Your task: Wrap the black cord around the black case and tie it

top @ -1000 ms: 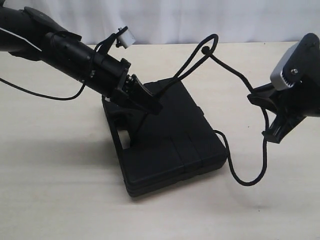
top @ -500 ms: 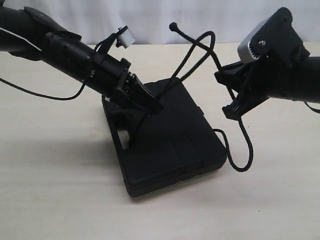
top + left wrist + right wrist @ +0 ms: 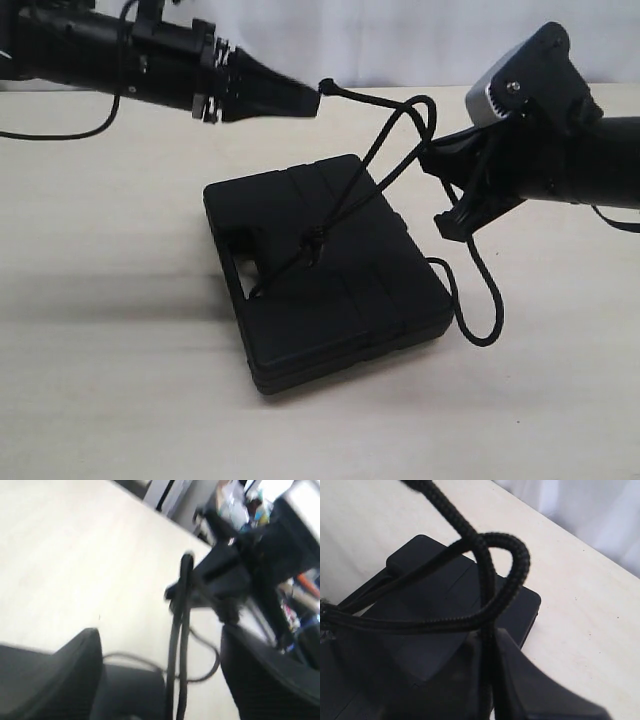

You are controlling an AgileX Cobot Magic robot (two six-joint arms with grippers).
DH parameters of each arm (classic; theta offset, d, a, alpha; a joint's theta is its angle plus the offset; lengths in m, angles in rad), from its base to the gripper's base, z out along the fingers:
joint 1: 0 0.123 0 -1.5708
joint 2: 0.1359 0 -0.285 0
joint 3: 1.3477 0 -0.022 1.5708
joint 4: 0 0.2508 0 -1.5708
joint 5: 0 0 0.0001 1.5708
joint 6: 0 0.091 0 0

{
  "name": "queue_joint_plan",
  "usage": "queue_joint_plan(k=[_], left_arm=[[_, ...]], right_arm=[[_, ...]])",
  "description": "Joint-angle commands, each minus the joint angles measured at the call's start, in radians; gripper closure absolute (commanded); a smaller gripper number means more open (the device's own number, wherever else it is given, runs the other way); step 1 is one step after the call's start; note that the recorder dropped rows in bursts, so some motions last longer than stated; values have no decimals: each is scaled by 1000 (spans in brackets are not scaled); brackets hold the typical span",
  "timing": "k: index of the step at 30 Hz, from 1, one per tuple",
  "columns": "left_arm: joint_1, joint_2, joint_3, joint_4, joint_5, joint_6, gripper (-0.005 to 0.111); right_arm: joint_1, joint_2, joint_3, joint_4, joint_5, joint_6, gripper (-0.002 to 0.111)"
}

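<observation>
The black case [image 3: 330,270] lies flat on the table's middle, its handle cutout toward the left. The black cord [image 3: 380,170] crosses its lid, bunches in a knot [image 3: 313,243], then rises in two strands to a loop by my right gripper [image 3: 447,190]. That gripper is shut on the black cord [image 3: 485,575], which runs between its fingertips [image 3: 487,640] above the case [image 3: 420,580]. My left gripper [image 3: 300,98] hovers high at the back left. Its jaws stand partly open [image 3: 162,650] and empty. The cord's knotted end [image 3: 327,87] hangs just off its tip.
A slack loop of the cord [image 3: 480,320] lies on the beige table [image 3: 120,380] right of the case. The left arm's thin cable [image 3: 60,133] trails at the back left. A white curtain [image 3: 400,40] closes off the rear.
My left gripper has opened, left the case's lid and risen to the back left. The cord stays knotted on the case. The right gripper has swung in toward the case, still gripping the cord.
</observation>
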State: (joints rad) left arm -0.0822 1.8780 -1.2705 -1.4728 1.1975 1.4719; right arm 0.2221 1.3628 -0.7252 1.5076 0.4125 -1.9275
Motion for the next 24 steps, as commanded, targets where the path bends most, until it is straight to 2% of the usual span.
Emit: queue_joint_plan(k=[1,7,12,16,18,24], left_arm=[[-28,-10,-1,-166,24,46,44],[-91,-10,-1,-163,-14,52,44],[-108,-10,-1,-163,-25,52,44],[-123,-10,-1,-170,-102,52,44],[-132,-10,-1,-170,-129,52,51],[-133,-10,-1,-204,-137,50,96]], right_arm=[[1,0,-5,6,6,2,104],[1,0,-5,6,6,2,104],[1,0,-5,6,6,2,104],[1,0,-5,6,6,2,104],[1,0,-7,6,8,2,104],[1,0,-7,6,8,4,104]])
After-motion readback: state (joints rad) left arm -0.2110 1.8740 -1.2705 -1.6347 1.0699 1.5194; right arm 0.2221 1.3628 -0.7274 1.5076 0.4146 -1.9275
